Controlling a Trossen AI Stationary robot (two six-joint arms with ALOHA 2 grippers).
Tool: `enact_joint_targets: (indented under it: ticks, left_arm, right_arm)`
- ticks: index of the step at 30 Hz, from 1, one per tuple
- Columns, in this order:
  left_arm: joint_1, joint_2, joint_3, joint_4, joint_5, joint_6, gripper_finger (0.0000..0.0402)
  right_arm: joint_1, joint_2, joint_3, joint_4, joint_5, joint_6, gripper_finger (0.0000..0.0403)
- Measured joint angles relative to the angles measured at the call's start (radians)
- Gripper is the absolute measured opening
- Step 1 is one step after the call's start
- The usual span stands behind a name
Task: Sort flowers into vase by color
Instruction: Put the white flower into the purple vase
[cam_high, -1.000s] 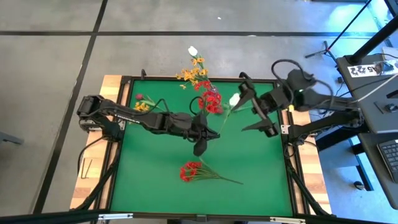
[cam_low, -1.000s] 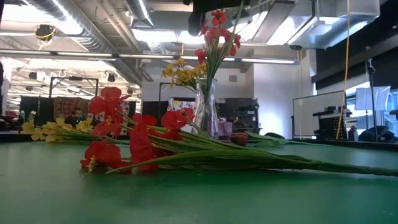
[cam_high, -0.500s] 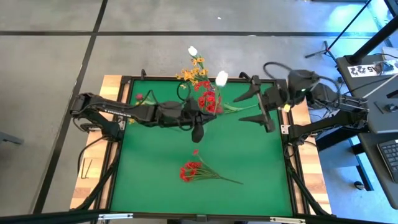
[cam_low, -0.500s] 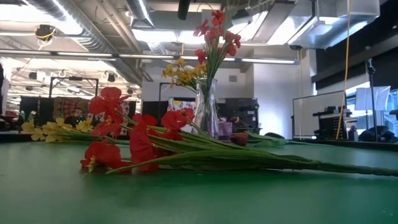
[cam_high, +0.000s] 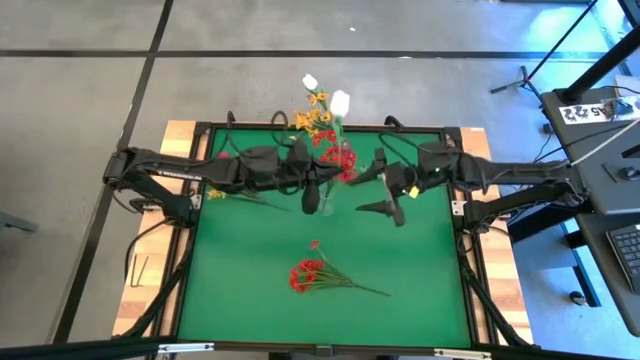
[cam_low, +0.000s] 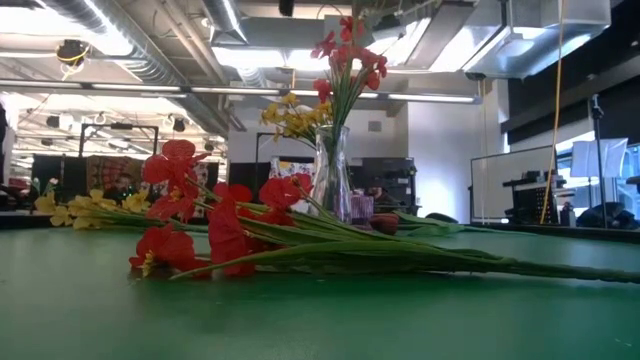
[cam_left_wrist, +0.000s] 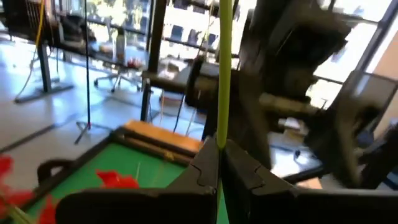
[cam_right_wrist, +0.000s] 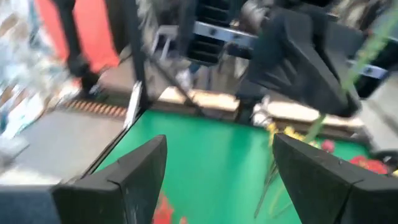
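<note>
Left gripper (cam_high: 312, 203) sits over the far half of the green table (cam_high: 420, 290), just beside the clear vase (cam_low: 333, 182). Its fingers are pinched fully together on a thin green stem (cam_left_wrist: 224, 68) — in the left wrist view the stem rises straight out from between the fingertips, long axis across the fingers. From above, the white tulip bud (cam_high: 340, 101) at the end of that stem shows past the table's far edge, so the held flower points away from the near side, head outward and up.

Right gripper (cam_high: 385, 194) hangs just to the right of the vase, jaws part open at the held tulip's stem; the right wrist view shows that green stem with yellow flowers behind it.

The vase stands upright near the far edge, holding red clusters (cam_low: 348, 52) high and yellow-orange clusters (cam_low: 290, 118) lower on the left side. A second white bud (cam_high: 310, 81) shows above the vase group in the high view.

A red bunch (cam_high: 306, 275) lies flat near the table's middle front — heads toward the left, stems running right. A yellow spray (cam_high: 216, 194) lies at the far left, close under the left arm.
</note>
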Motion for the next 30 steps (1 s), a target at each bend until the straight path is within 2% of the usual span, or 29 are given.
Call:
enact_joint_targets:
  ticks: [4,7,15,20,26,30]
  left_arm:
    - [0.004,-0.013,0.001,0.041,0.063,0.004,0.0]
    - [0.007,-0.015,0.001,0.05,0.098,0.005,0.0]
    - [-0.01,-0.015,0.001,0.051,0.115,0.004,0.0]
    - [-0.016,-0.015,0.001,0.056,0.113,0.004,0.0]
    - [-0.019,-0.014,0.001,0.015,0.101,0.005,0.0]
    - [-0.019,-0.014,0.001,-0.019,0.091,0.004,0.0]
  right_arm:
    - [-0.001,0.023,-0.112,0.264,0.084,0.031,0.0291]
    - [-0.001,0.056,-0.156,0.424,0.107,0.065,0.0291]
    - [-0.001,0.124,-0.157,0.51,0.115,0.095,0.028]
    - [-0.001,0.132,-0.156,0.511,0.235,0.167,0.0221]
    - [0.0,0.132,-0.156,0.515,0.207,0.167,0.0124]
    - [-0.001,0.132,-0.156,0.503,0.198,0.171,0.0074]
